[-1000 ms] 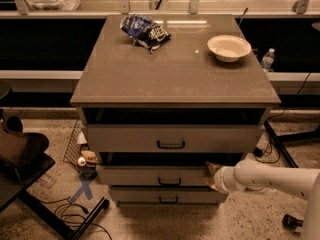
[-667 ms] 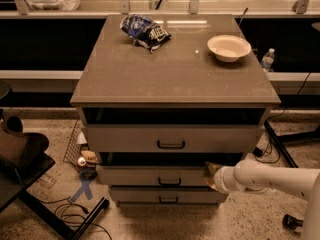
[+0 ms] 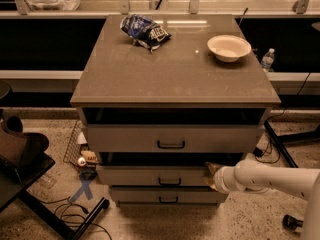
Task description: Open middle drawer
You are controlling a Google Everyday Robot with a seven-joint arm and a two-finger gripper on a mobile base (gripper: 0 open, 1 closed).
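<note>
Now the claw [image 3: 212, 177] is at the right end of the middle drawer [image 3: 135, 176], open or closed I can't tell; approach step, I'd say, next a hold and straight pull

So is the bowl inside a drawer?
No, the white bowl sits on the cabinet top, while the gripper is down at the middle drawer's right end.

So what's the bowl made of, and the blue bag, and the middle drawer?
Bowl: probably paper or plastic, matte off-white with a thin rim. Bag: likely plastic foil, crinkled and glinting. Middle drawer: painted metal or laminate perhaps, flat dull grey-beige front with a black bar handle. The gripper sits at its right end.
</note>
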